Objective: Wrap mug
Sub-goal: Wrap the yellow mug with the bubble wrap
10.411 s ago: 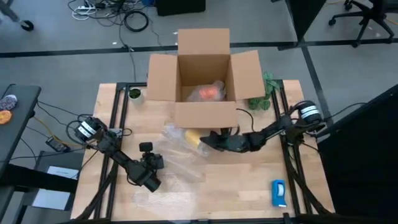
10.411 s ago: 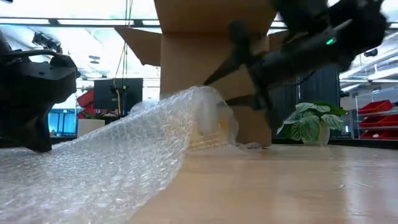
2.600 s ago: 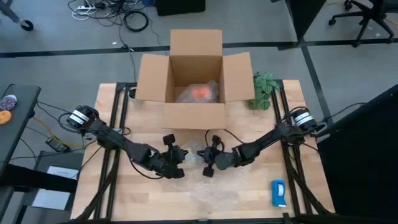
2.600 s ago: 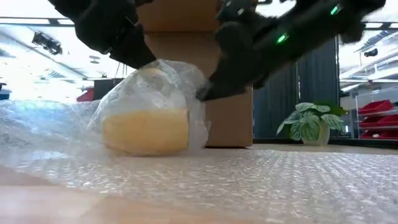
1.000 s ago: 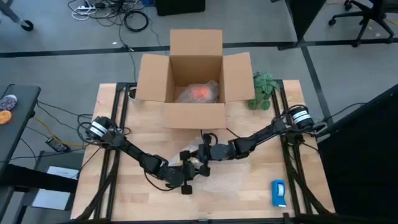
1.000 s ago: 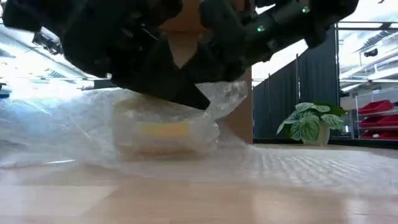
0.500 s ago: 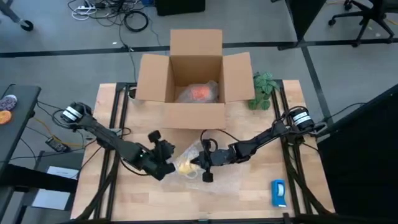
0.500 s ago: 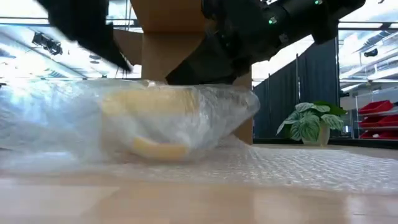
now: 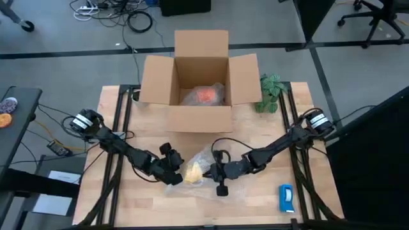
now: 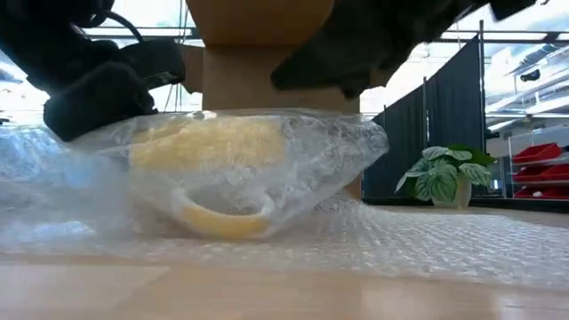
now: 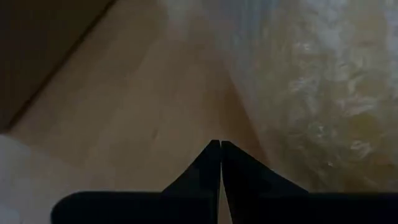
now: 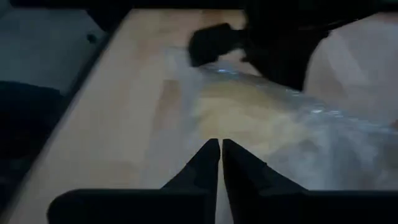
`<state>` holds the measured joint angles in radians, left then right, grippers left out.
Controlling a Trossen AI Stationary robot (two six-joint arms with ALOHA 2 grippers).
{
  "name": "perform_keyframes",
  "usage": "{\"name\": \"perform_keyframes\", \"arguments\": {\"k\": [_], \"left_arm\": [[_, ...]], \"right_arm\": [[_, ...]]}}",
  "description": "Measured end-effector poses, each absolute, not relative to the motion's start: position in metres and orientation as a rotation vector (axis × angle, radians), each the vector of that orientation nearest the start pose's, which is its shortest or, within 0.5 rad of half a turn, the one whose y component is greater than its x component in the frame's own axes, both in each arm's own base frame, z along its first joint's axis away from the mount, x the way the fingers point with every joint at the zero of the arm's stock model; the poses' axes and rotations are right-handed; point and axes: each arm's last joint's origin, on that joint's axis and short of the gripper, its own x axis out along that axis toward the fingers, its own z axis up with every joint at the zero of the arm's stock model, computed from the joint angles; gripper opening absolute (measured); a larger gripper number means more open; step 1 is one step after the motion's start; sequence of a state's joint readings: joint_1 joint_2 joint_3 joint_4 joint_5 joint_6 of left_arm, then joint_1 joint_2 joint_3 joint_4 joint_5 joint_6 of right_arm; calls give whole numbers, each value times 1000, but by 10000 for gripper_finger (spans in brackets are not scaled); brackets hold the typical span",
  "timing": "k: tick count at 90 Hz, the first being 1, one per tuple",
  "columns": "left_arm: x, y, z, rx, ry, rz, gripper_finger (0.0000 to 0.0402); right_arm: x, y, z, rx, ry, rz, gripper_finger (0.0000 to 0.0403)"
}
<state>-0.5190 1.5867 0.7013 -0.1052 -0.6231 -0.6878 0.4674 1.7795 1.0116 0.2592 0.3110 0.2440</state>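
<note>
mug (image 9: 192, 171): yellowish, rounded, under clear bubble wrap (image 9: 206, 160), mid table (image 9: 255, 198). left end effector (image 9: 175, 176) & right end effector (image 9: 209, 171): fingers together, flanking the bundle, right one raised above wrap.

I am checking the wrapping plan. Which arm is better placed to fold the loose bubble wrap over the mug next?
Probably the right. Its gripper sits on the side where loose bubble wrap spreads, beside the mug. The left gripper is at the bundle's other side.
</note>
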Motion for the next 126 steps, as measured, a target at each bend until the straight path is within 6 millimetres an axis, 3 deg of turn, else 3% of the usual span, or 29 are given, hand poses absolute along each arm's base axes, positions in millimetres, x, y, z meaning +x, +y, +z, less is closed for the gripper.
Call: {"name": "perform_keyframes", "arguments": {"k": [11,19,41,63,103,126], "left_arm": [[248,-122,140,-114,739,364,0],[249,-121,141,-120,735,366,0],[248,-120,156,-93,759,354,0],[243,-120,154,-134,817,348,0],[241,-121,153,-140,851,323,0],[240,-121,152,-121,864,315,0]], "right_arm": [[335,177,183,146,512,162,0],[335,184,167,171,554,163,0],[356,190,131,160,580,46,0],[370,167,141,-2,664,-230,0],[396,111,150,-102,647,-348,0],[407,95,155,-132,613,-265,0]]}}
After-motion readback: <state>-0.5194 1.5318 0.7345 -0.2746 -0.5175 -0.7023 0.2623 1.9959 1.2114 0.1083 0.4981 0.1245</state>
